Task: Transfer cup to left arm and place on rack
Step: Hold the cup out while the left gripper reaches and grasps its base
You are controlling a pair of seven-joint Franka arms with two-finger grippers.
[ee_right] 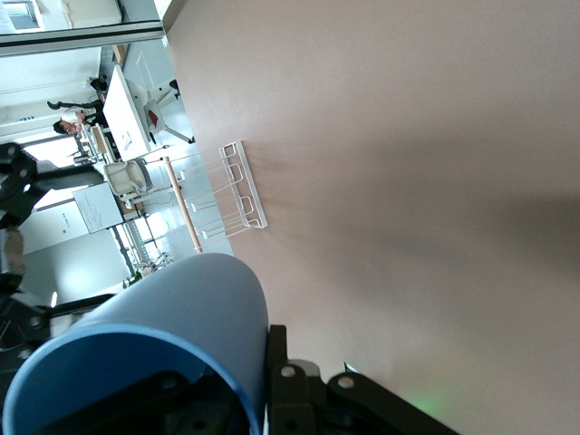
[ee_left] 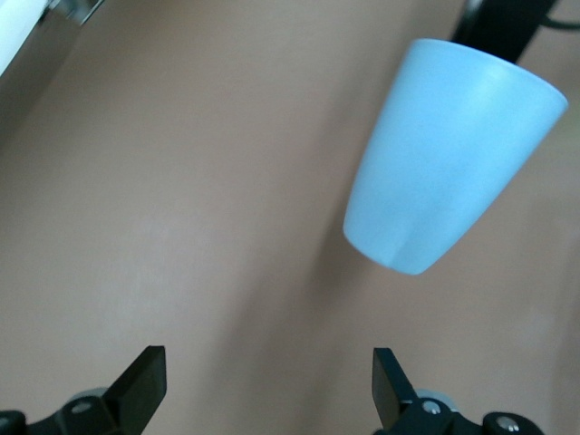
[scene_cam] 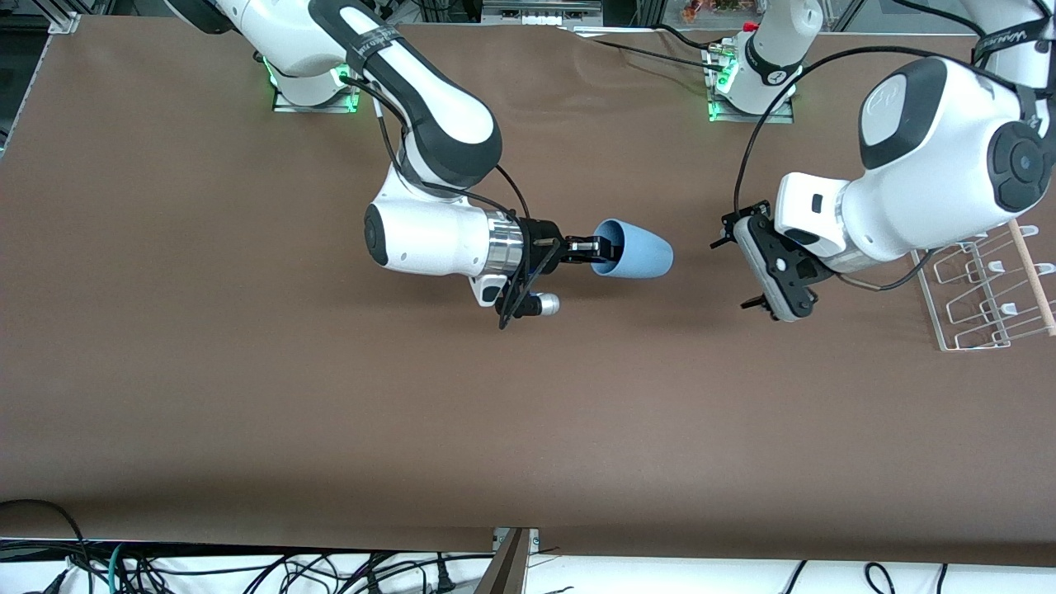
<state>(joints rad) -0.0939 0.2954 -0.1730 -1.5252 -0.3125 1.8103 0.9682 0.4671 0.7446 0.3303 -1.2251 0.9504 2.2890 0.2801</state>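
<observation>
Gripping the small light-blue plastic cup (scene_cam: 639, 250) by its rim, the right gripper (scene_cam: 596, 247) holds it sideways over the brown table (scene_cam: 247, 396). The left gripper (scene_cam: 736, 268) hangs facing it, fingers wide apart, beside the clear wire rack (scene_cam: 978, 309)

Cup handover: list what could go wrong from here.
1. The right gripper pinches only the rim of the cup, held sideways in the air; a nudge from the open left gripper might twist it loose.
2. The rack lies partly under the left arm, so placing may be cramped.
</observation>
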